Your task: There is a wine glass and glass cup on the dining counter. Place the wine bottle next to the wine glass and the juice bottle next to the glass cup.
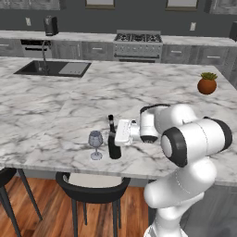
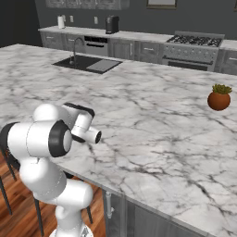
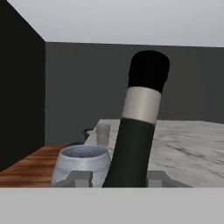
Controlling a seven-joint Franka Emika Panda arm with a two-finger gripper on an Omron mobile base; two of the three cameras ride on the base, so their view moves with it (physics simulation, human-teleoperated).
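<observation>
Pale-banded wine bottle (image 3: 139, 127) (no legible writing)

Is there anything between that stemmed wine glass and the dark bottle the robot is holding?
Nothing: in the left base view only a narrow strip of bare dining counter separates the wine glass from the wine bottle.

The arm reaches low and leftward, its claw (image 1: 114, 139) clamped on the wine bottle (image 1: 113, 141).

A rendered home kitchen: a long white grey-veined marble counter (image 1: 55, 115) with an inset dark sink (image 1: 52, 68), a steel gas stove (image 1: 138, 45), grey cabinets (image 1: 83, 50) and black stools (image 1: 92, 190) on wooden flooring (image 1: 51, 213).
</observation>
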